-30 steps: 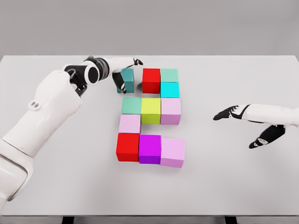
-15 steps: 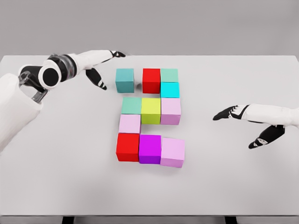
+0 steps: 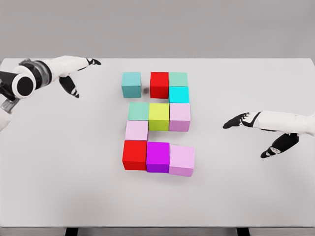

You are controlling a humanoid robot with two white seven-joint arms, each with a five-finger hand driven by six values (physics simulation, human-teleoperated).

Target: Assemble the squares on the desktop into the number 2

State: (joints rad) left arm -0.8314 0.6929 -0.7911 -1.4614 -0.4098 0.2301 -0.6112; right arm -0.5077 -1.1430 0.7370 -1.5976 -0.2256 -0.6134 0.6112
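Cubes in mixed colours lie in the middle of the white counter (image 3: 246, 196), forming a blocky 2. The top row is a teal cube (image 3: 131, 84), a red cube (image 3: 159, 84) and a pale green cube (image 3: 178, 79), with a narrow gap between teal and red. A cyan cube (image 3: 179, 94) drops to a middle row of green, yellow-green (image 3: 159, 116) and pink, then a pink cube (image 3: 136, 130) leads down to red, magenta (image 3: 158, 157) and pink at the bottom. They look rigid, light and smooth-faced — likely to slide when nudged. Flat opposite sides seem the best purchase, or a push on the teal cube's outer face to close the gap. The left hand (image 3: 74, 73) hovers well left of the teal cube, fingers spread and empty; the right hand (image 3: 256, 130) hangs far right, fingers loose, holding nothing.
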